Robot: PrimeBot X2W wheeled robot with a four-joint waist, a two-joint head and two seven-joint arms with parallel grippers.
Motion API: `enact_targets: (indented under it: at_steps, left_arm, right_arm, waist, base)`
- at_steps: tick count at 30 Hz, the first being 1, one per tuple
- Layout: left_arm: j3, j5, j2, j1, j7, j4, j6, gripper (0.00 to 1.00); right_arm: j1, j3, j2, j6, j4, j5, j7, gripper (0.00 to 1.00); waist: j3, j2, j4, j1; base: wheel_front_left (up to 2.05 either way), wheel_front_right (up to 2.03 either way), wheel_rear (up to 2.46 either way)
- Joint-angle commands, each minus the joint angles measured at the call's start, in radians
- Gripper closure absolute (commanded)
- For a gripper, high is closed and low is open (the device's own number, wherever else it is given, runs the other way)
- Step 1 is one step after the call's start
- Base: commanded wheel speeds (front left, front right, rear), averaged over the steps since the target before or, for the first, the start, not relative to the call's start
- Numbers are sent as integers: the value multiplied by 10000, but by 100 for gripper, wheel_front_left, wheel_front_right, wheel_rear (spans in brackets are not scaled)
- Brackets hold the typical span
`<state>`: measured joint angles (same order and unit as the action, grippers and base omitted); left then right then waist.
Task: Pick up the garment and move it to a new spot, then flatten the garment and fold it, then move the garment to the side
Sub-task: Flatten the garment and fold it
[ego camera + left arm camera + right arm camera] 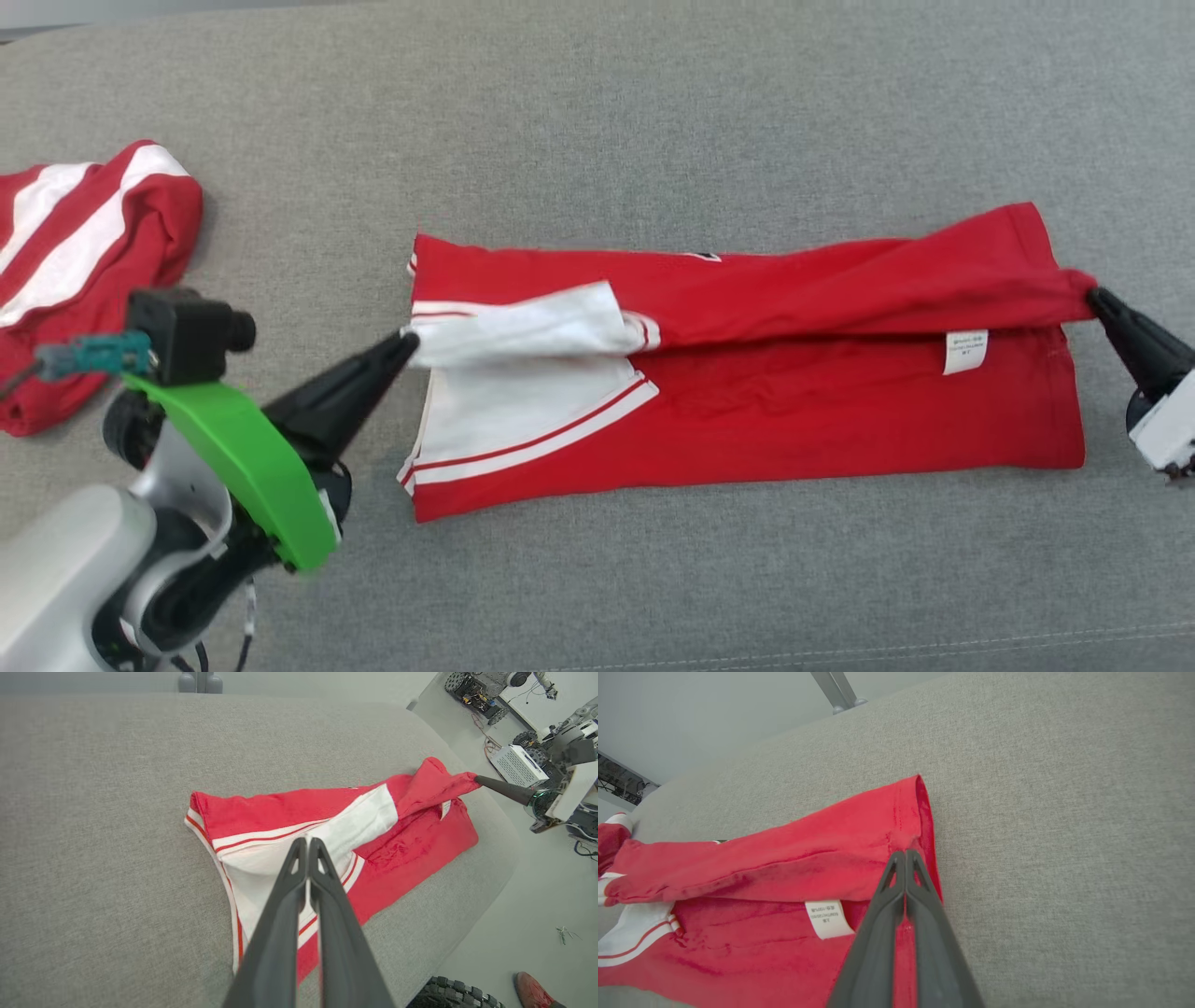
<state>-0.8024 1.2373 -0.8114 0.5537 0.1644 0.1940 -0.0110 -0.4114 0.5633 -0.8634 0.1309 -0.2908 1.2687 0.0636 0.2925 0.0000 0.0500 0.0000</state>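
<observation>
Lying lengthwise left to right on the grey cushion (653,112), the red shirt (794,420) spans the gap between both arms. The left gripper (406,343) pinches its white sleeve (532,327) at one end; the right gripper (1094,297) pinches the raised red fold (934,280) at the other.

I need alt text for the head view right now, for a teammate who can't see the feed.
A red shirt with white trim lies half-folded on a grey cushion, a flap pinched at both ends: the left hand shut on its white end, the right hand on its red corner. A second red-and-white garment lies bunched at far left.
</observation>
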Motion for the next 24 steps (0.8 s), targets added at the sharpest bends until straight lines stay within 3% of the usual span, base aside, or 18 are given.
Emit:
enact_targets:
  at_steps: [1, 5, 6, 7, 8, 9, 10, 15, 21, 24]
  left_arm:
    - [-73, -84, -60, -276, -69, 42, -87, 100]
    - [-294, -312, 176, -612, -306, -148, -260, 100]
    - [-361, -332, 294, -695, -368, -250, -307, 100]
    - [-394, -390, 368, -743, -446, -345, -340, 100]
    - [-456, -467, 470, -772, -534, -454, -370, 72]
    - [-523, -563, 554, -797, -602, -552, -399, 42]
    - [-561, -746, 632, -835, -769, -682, -466, 0]
    - [-609, -1726, 1080, -1274, -2064, -1200, -1134, 0]
    - [-615, -2959, 1659, -2254, -3859, -1601, -2486, 0]
    - [-496, -3625, 2266, -2940, -4234, -1803, -3207, 0]
  right_arm:
    - [189, 28, -4, -5, -61, -55, 88, 100]
    - [389, 186, 203, -5, -383, -244, 27, 100]
    - [392, 220, 284, -5, -506, -295, 28, 90]
    - [385, 206, 352, -5, -633, -328, 66, 75]
    - [377, 195, 452, -5, -763, -350, 99, 0]
    - [380, 194, 532, -5, -852, -387, 126, 0]
    - [388, 159, 610, -5, -969, -434, 227, 0]
    - [645, 107, 870, -5, -1223, -1045, 1028, 0]
    - [974, -219, 1602, -5, -1572, -2609, 1927, 0]
    - [1186, -779, 2332, -5, -1648, -3640, 2023, 0]
  waist:
    - [-143, 0, 34, 0]
    - [-226, 0, 59, 0]
    - [-244, 0, 68, 0]
    - [-266, 0, 73, 0]
    - [-302, 0, 80, 0]
    - [-351, 0, 82, 0]
    - [-421, 0, 79, 0]
    - [-981, 0, -34, 0]
    - [-1811, 0, -280, 0]
    - [-2180, 0, -392, 0]
  base:
    - [0, 0, 0]
    - [0, 0, 0]
    - [0, 0, 0]
    - [0, 0, 0]
    - [0, 0, 0]
    - [0, 0, 0]
    - [0, 0, 0]
    - [0, 0, 0]
    - [0, 0, 0]
    - [0, 0, 0]
